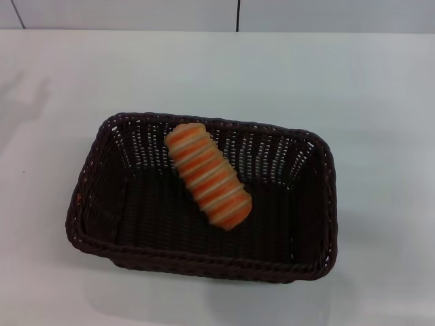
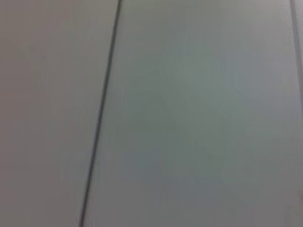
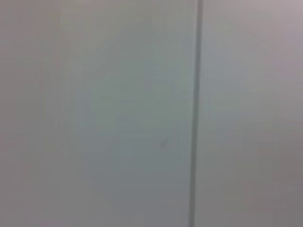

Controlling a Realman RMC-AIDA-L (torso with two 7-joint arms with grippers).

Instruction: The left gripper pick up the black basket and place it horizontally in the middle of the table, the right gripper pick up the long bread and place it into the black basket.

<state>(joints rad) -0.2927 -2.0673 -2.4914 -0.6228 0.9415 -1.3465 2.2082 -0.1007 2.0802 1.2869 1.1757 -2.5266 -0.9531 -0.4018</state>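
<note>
The black basket point(image 1: 95, 204) lies with its long side across the middle of the white table point(image 1: 367, 102) in the head view. The long bread point(image 1: 208, 175), striped orange and cream, lies inside it, slanting from the back wall toward the basket's centre. Neither the left gripper nor the right gripper shows in any view. Both wrist views show only a pale flat surface with one or two dark seam lines, and no basket or bread.
A pale wall with dark seams point(image 1: 238, 15) runs behind the table's far edge. A faint shadow point(image 1: 27, 102) lies on the tabletop at the far left. Bare white tabletop surrounds the basket on all sides.
</note>
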